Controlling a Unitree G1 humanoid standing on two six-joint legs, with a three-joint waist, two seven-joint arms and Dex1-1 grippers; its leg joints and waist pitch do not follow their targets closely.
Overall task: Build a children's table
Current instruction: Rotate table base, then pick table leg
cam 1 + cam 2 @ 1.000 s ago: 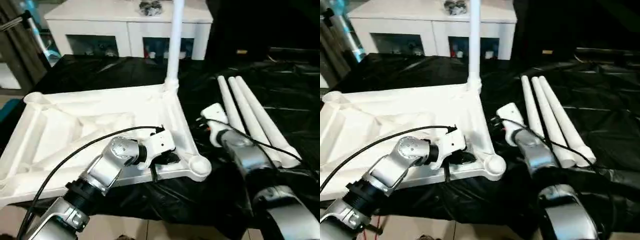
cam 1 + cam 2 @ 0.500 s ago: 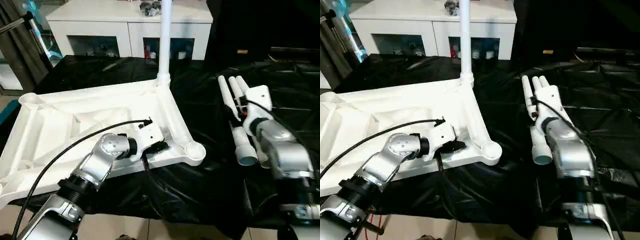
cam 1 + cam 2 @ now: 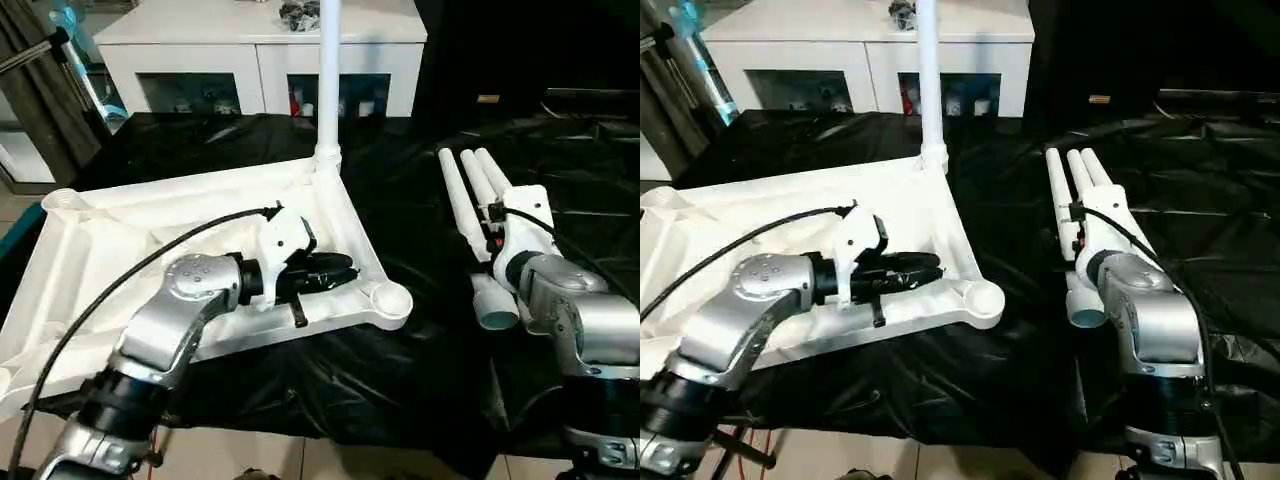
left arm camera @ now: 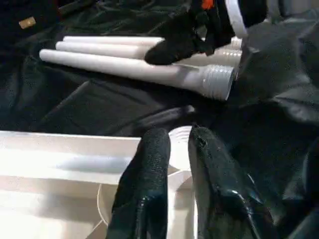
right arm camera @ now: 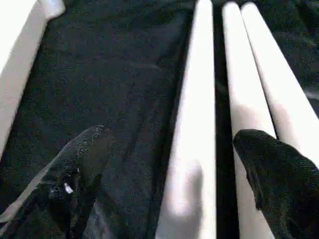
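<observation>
Tabletop (image 3: pixel 110 250), one: white plastic, underside up, ribbed, lying on the counter (image 3: pixel 400 230), which is draped in black sheeting.

Legs, four: one upright leg (image 3: pixel 328 70) stands in the tabletop's far corner socket; three loose legs (image 3: pixel 470 200) lie side by side on the sheeting to the right, threaded ends toward the robot.

Left gripper (image 4: pixel 177 149): fingers (image 4: pixel 149 174) slightly parted, holding nothing, over the tabletop by the near corner socket (image 3: pixel 388 300).

Right gripper (image 5: pixel 169 164): fingers (image 5: pixel 269 159) spread wide, straddling the nearest loose leg, not closed on it.

Background: one white cabinet (image 3: pixel 260 50) with glass doors.

No legible writing.
</observation>
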